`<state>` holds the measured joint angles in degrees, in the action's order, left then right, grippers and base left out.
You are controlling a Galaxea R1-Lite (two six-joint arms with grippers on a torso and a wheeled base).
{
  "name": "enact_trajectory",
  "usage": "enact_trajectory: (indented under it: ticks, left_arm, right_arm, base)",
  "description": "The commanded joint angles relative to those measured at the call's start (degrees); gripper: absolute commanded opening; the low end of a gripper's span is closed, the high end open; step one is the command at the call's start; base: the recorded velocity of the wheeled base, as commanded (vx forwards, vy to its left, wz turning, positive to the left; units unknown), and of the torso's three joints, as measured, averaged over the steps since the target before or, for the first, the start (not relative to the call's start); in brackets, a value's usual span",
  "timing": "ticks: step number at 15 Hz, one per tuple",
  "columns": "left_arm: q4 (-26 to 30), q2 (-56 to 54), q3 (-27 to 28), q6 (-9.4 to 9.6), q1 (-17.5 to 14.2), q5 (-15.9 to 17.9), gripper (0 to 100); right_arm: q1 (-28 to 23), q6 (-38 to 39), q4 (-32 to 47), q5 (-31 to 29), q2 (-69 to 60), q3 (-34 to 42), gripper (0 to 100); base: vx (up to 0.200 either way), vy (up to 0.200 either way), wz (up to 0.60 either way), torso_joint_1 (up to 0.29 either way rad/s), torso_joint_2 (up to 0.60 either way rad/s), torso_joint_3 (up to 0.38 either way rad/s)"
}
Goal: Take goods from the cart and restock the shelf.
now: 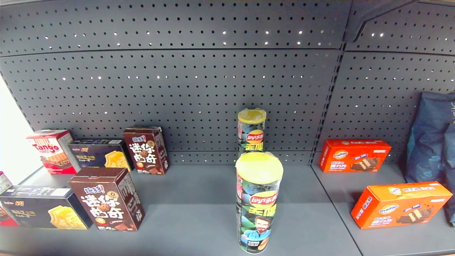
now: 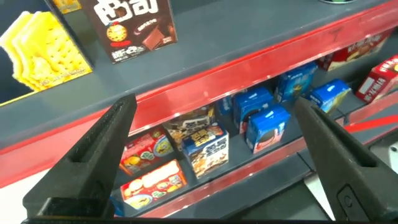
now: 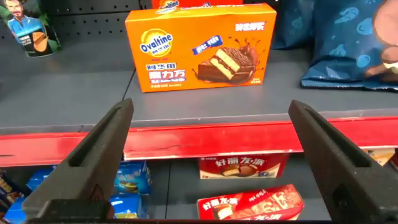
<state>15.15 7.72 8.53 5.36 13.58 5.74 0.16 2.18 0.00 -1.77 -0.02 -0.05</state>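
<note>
The shelf [image 1: 192,217] carries the goods in two rows. In the near row, from the robot's left, stand a front cracker box [image 1: 42,211], dark with a yellow cracker on it, and a front cookie box [image 1: 106,199], brown, just beside it. A front chip can [image 1: 258,202] stands upright with a yellow lid near the middle. A front orange box [image 1: 401,204] stands in the right bay.

Behind them, by the perforated back panel [image 1: 177,96], are a red-and-white wafer box [image 1: 53,151], a rear cracker box [image 1: 99,153] and a rear cookie box [image 1: 145,149]. A rear chip can [image 1: 251,131] stands straight behind the front one. A rear orange box [image 1: 353,155] and dark blue bags [image 1: 432,138] are at the far right.

The left end effector [image 2: 214,106] is spread wide with nothing between its fingers. It is in front of the shelf's red front edge [image 2: 249,68], near the front cookie box. Beyond it a lower tier holds blue boxes [image 2: 267,124] and colourful cartons [image 2: 205,146].

The right end effector [image 3: 211,107] is likewise wide open and empty. It sits before the same red edge and faces the front orange box. Red boxes [image 3: 242,167] sit on the tier below.
</note>
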Motion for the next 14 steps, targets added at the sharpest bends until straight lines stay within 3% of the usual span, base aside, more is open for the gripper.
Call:
enact_trajectory:
  ticks: [1,2,4,5,7,8,9,11,12,13,14]
  left_arm:
    - [0.49,1.78,0.08,0.09,-11.21,-6.27,100]
    - [0.49,2.3,0.08,0.0,-16.83,-5.83,100]
    - [0.49,1.16,0.08,0.0,-20.35,-2.23,100]
    - [0.4,0.37,0.08,0.0,-20.26,-2.05,100]
    - [0.49,-4.64,0.08,0.44,-14.55,-1.61,100]
    - [0.49,-4.64,0.08,0.44,-14.55,-1.61,100]
    - [0.58,-5.52,0.17,1.67,-14.11,-0.56,100]
    - [-0.91,-5.61,-0.71,1.4,-14.72,-1.08,100]
    - [-5.92,-5.61,-3.08,2.55,-14.64,-1.35,100]
    - [-5.92,-5.61,-3.08,2.55,-14.64,-1.35,100]
    - [-17.44,-6.31,-8.09,2.99,-14.28,-1.17,100]
  right_arm:
    - [0.02,0.02,0.0,0.01,0.02,0.05,100]
    - [0.02,0.02,0.0,0.01,0.02,0.05,100]
    - [0.02,0.02,0.0,0.01,0.02,0.05,100]
    - [0.02,0.02,0.0,0.01,0.02,0.05,100]
    - [0.02,0.02,0.0,0.01,0.02,0.05,100]
    - [0.02,0.02,0.0,0.01,0.02,0.05,100]
    - [0.02,0.02,0.0,0.01,0.02,0.05,100]
    - [0.02,0.02,0.0,0.01,0.02,0.05,100]
    - [0.02,0.02,0.0,0.01,0.02,0.05,100]
    - [0.02,0.02,0.0,0.01,0.02,0.05,100]
    - [0.02,0.02,0.0,0.01,0.02,0.05,100]
  base:
    - [0.0,0.0,0.0,0.0,0.0,0.0]
    - [0.0,0.0,0.0,0.0,0.0,0.0]
    - [0.0,0.0,0.0,0.0,0.0,0.0]
    - [0.0,0.0,0.0,0.0,0.0,0.0]
    - [0.0,0.0,0.0,0.0,0.0,0.0]
    - [0.0,0.0,0.0,0.0,0.0,0.0]
    - [0.0,0.0,0.0,0.0,0.0,0.0]
    - [0.0,0.0,0.0,0.0,0.0,0.0]
    - [0.0,0.0,0.0,0.0,0.0,0.0]
    - [0.0,0.0,0.0,0.0,0.0,0.0]
    - [0.0,0.0,0.0,0.0,0.0,0.0]
